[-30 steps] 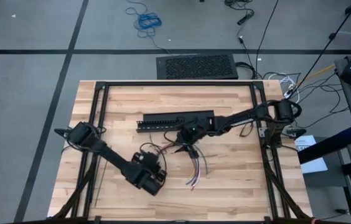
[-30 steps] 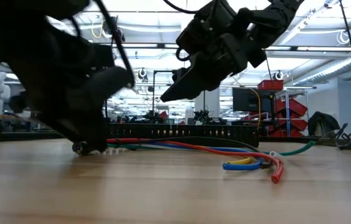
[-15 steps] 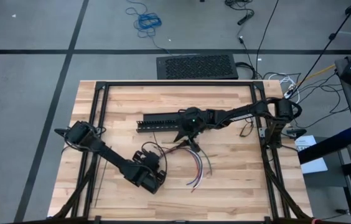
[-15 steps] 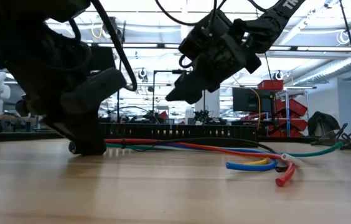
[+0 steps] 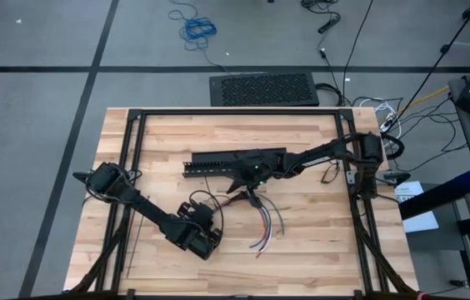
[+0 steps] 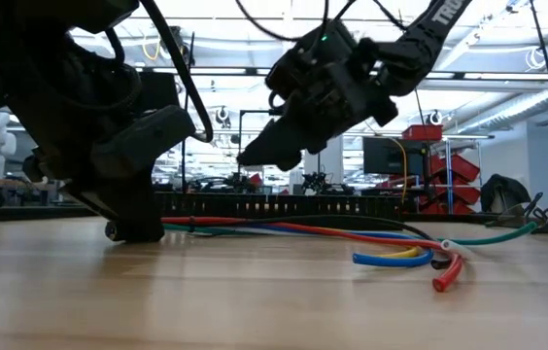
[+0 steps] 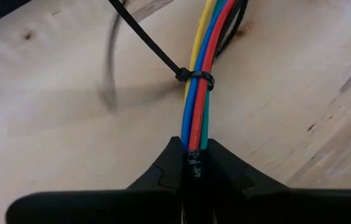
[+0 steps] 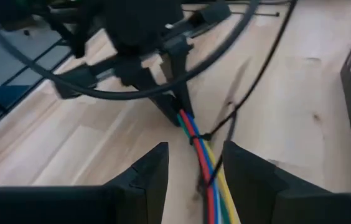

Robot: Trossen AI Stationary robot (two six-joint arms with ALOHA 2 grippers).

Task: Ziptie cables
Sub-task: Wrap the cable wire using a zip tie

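The cables (image 5: 262,221) are a bundle of yellow, blue, red and green wires lying on the wooden table, with their free ends (image 6: 429,261) fanned out. A thin black ziptie (image 7: 195,78) is looped around the bundle, and its tail (image 7: 144,40) sticks up and away. My left gripper (image 7: 191,155) is shut on the bundle just short of the ziptie. My right gripper (image 8: 194,168) is open and hangs above the same stretch of cable (image 6: 255,156). Its fingers stand over either side of the bundle and touch nothing. My left gripper pinches the whole bundle (image 7: 191,146) between its two fingers, at the end away from the fanned tips and a short way from the ziptie. The fingers slant down to the table top (image 6: 133,228). The wires run straight out from between them and lie flat on the wood.
A long black slotted channel (image 5: 235,161) lies just beyond the cables toward the far edge. Thin black loops (image 5: 330,175) lie by the right arm's base. A black frame (image 5: 135,125) runs around the table top. Bare wood shows toward the near edge (image 5: 302,258).
My right gripper has moved a little toward the table's left edge and down toward the ziptied stretch, tipping further downward, still open. The fanned free ends of the cables have slid slightly across the table.
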